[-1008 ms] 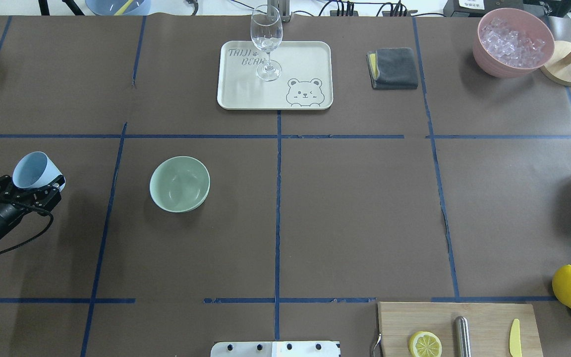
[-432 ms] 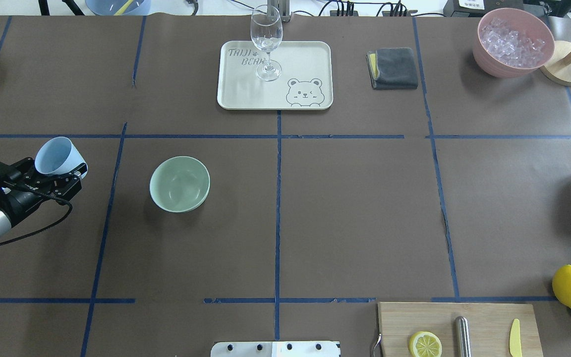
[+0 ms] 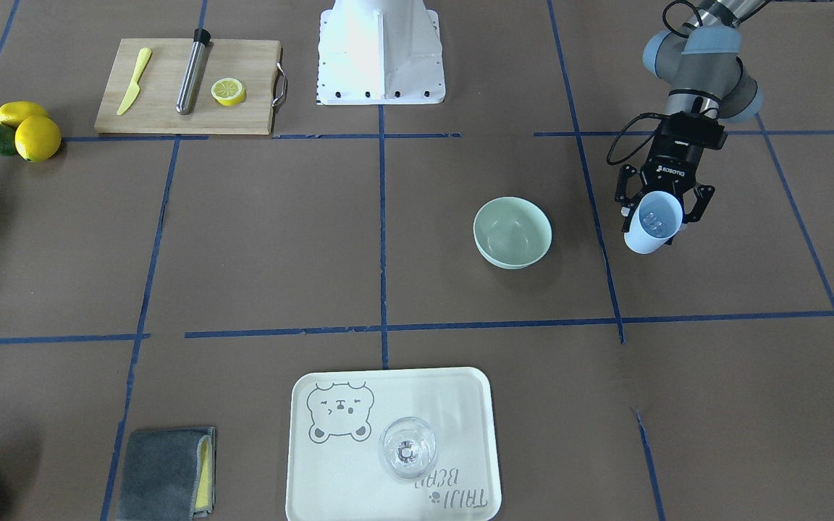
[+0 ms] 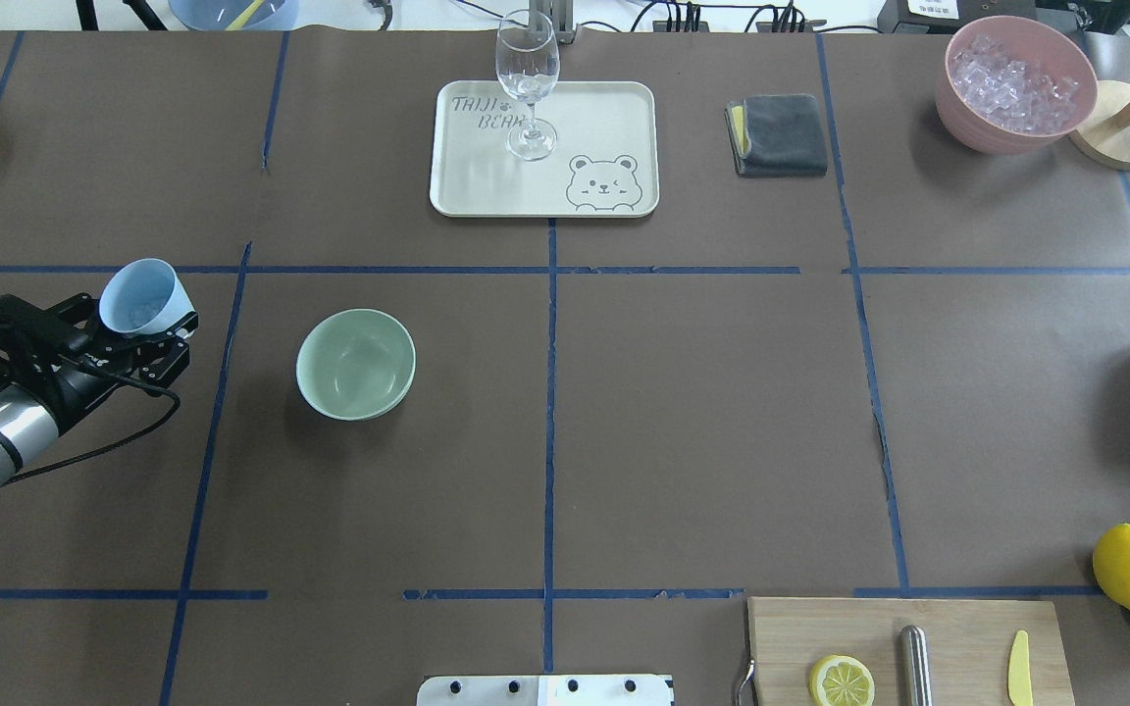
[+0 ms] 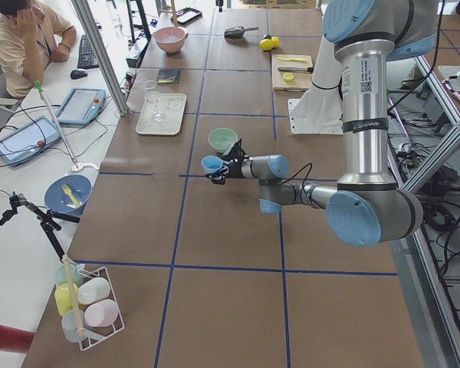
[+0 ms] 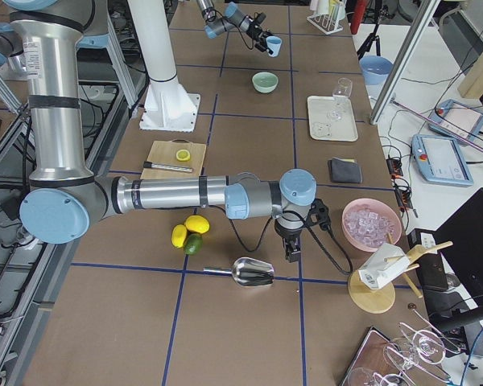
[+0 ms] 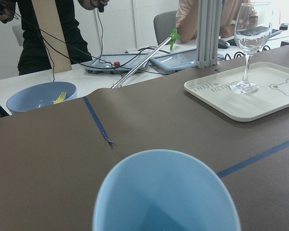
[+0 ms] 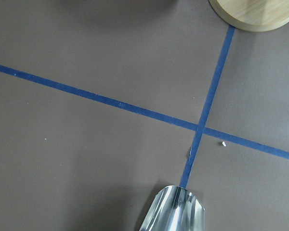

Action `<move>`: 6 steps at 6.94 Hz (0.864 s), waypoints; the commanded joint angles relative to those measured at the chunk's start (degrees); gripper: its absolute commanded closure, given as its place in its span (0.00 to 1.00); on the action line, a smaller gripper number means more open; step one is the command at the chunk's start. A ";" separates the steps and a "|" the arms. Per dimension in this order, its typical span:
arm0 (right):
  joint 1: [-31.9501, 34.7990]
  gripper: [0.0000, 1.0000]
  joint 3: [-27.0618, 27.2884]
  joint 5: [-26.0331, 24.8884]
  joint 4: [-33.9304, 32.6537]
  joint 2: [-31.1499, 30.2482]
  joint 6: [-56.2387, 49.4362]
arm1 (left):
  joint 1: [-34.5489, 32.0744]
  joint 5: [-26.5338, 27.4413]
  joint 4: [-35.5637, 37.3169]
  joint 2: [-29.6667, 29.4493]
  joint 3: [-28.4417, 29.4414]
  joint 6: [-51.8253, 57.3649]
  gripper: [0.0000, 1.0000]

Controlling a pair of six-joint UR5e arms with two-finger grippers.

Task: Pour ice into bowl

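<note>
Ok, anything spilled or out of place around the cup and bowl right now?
Nothing stands out. The left gripper holds the blue cup, ice inside, beside the green bowl, not over it. The bowl sits upright and empty; nothing looks spilled around it.

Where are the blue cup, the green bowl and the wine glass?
blue cup [image 4: 138, 296], overhead view, on its inner wall.
green bowl [image 4: 356, 361], overhead view, on its bare inner floor.
wine glass [image 4: 527, 62], overhead view, on its clear bowl.

A wine glass [image 4: 528, 69] stands upright on the cream bear tray [image 4: 614, 108]; a folded grey cloth [image 4: 781, 135] lies near it. The wooden board [image 4: 962, 637] carries a lemon slice [image 4: 841, 680], a steel rod [image 4: 914, 667] and a yellow knife [image 4: 1018, 669].
</note>
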 commanded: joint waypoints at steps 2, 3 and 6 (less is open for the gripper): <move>0.08 0.00 1.55 -0.09 0.00 -1.69 0.47 | 0.32 6.32 11.71 -4.58 -1.78 16.59 1.00; 0.08 0.00 1.55 -0.09 0.00 -1.69 0.47 | 0.93 11.29 13.38 -6.51 -1.52 24.74 1.00; -0.01 0.00 1.47 -0.09 0.00 -1.69 0.47 | 4.96 15.79 23.24 -12.84 -2.13 40.54 1.00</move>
